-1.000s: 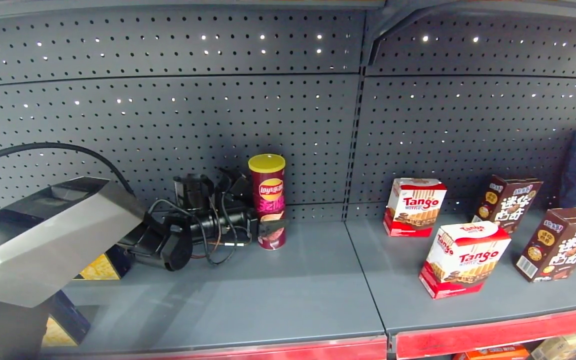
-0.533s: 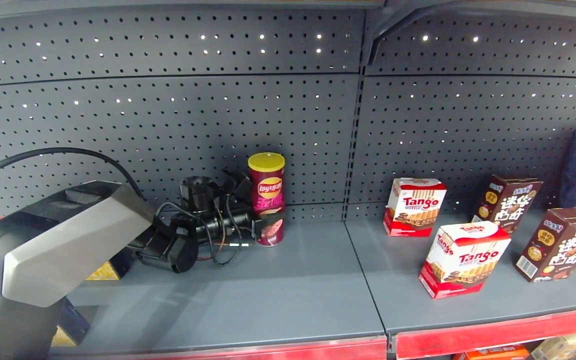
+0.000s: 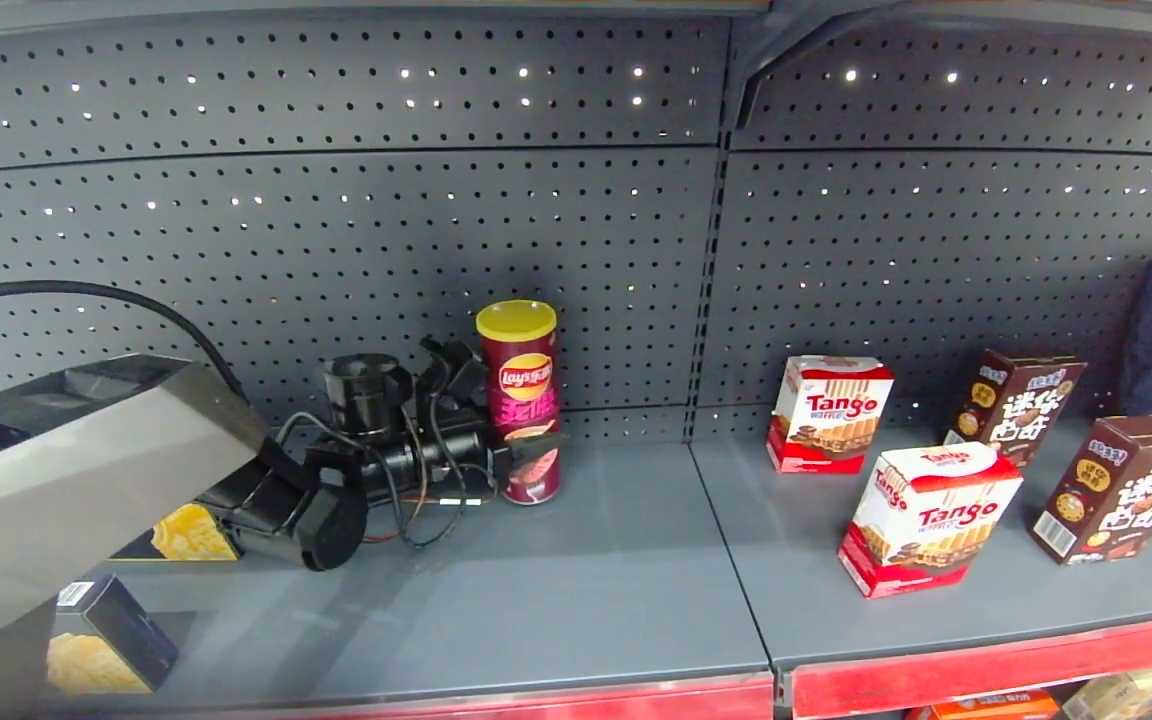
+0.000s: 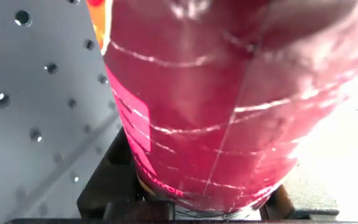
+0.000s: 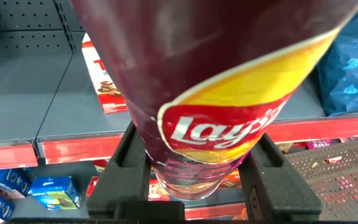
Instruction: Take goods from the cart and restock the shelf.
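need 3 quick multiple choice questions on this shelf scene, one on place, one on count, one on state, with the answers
1. Where is the yellow-lidded chip can? A) left shelf section B) right shelf section C) on the floor
2. How many red-and-white wafer boxes are on the shelf? A) one B) two C) four
3. The left end effector is: A) shut on the chip can B) open above it C) shut on nothing

Answers: 1 A, it is left of the shelf's seam. 2 B, one behind, one in front. 3 A, it clamps the can's lower part.
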`<state>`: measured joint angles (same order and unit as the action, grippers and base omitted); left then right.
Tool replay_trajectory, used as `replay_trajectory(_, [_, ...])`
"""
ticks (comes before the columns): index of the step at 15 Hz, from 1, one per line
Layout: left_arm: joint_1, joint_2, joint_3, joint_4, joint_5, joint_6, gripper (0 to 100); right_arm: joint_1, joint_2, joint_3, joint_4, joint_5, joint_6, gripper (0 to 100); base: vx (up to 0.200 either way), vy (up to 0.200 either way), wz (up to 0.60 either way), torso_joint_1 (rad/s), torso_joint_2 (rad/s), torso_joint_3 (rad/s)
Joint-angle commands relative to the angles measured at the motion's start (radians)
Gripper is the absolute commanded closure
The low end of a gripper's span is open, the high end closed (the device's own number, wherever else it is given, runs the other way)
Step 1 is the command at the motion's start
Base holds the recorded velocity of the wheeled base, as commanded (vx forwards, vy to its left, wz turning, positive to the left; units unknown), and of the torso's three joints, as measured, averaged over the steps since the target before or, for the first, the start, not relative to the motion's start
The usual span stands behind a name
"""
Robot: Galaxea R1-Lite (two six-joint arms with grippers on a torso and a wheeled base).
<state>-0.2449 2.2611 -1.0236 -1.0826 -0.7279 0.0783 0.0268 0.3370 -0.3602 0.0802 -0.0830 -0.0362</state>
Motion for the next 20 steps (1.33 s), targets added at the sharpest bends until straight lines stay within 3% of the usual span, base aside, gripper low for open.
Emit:
replay_trajectory(1, [0.001, -0.12, 0.149, -0.083, -0.001, -0.02, 100, 0.001, 0.0, 0.001, 0.0, 0.0, -0.001, 100, 0.0, 0.0, 0.0, 0.0, 0.0, 0.0])
replay_trajectory(2, [-0.002, -0.155, 0.235, -0.154, 0.002, -0.051, 100, 0.001, 0.002, 0.001, 0.0, 0.0, -0.001, 100, 0.0, 0.0, 0.0, 0.0, 0.0, 0.0])
replay_trajectory(3, [-0.01, -0.169, 0.278, -0.192, 0.004, -0.058, 100, 0.001, 0.002, 0.0, 0.0, 0.002, -0.001, 100, 0.0, 0.0, 0.0, 0.0, 0.0, 0.0])
replay_trajectory(4, [-0.01, -0.169, 0.278, -0.192, 0.004, -0.058, 100, 0.001, 0.002, 0.0, 0.0, 0.002, -0.001, 100, 0.0, 0.0, 0.0, 0.0, 0.0, 0.0])
replay_trajectory(5, [-0.016, -0.206, 0.393, -0.295, 0.007, -0.064, 100, 0.002, 0.002, -0.005, 0.0, 0.002, -0.001, 100, 0.0, 0.0, 0.0, 0.0, 0.0, 0.0])
replay_trajectory(8, [-0.024, -0.232, 0.459, -0.326, 0.007, -0.064, 100, 0.002, 0.004, -0.005, 0.001, 0.002, -0.001, 100, 0.0, 0.0, 0.0, 0.0, 0.0, 0.0])
replay_trajectory(9, [-0.043, -0.258, 0.547, -0.378, 0.007, -0.063, 100, 0.002, 0.007, -0.005, 0.0, 0.002, -0.001, 100, 0.0, 0.0, 0.0, 0.0, 0.0, 0.0])
replay_trajectory(11, [-0.06, -0.279, 0.613, -0.421, 0.008, -0.064, 100, 0.002, 0.007, -0.008, 0.0, 0.002, -0.001, 100, 0.0, 0.0, 0.0, 0.0, 0.0, 0.0])
replay_trajectory(20, [-0.076, -0.313, 0.703, -0.428, 0.022, -0.064, 100, 0.002, 0.004, 0.0, 0.0, 0.0, -0.001, 100, 0.0, 0.0, 0.0, 0.0, 0.0, 0.0])
